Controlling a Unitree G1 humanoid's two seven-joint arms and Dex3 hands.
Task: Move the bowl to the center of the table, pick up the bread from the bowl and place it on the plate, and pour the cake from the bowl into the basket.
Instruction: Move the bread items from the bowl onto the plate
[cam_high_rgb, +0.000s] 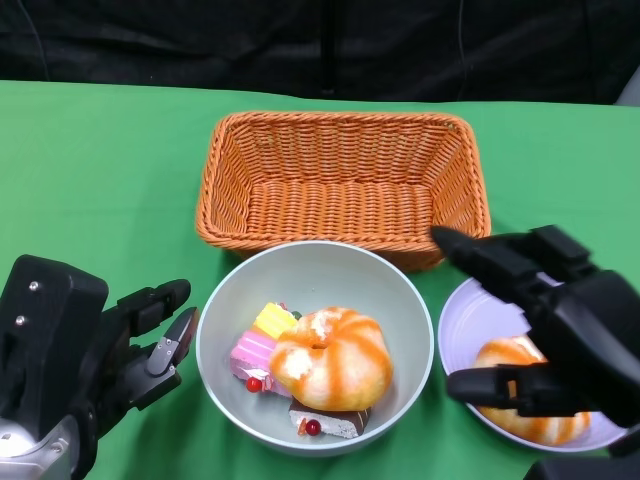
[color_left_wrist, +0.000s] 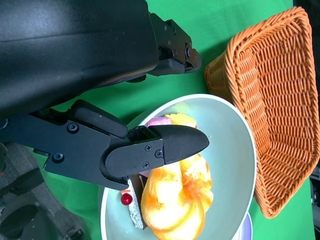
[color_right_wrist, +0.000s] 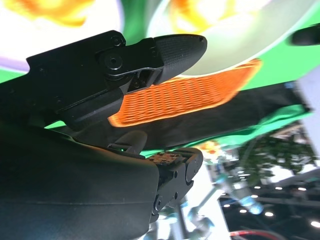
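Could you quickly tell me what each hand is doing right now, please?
Left hand: open, holding nothing, beside the bowl.
Right hand: open, empty, over the plate.

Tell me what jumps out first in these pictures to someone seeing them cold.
The orange-and-white ring of bread grabs the eye first, lying in the pale bowl at the near middle beside small bright cake pieces. Just behind the bowl sits the orange wicker basket, with nothing in it. The black left hand waits open by the bowl, while the right hand hovers open over a plate already holding a second bread.
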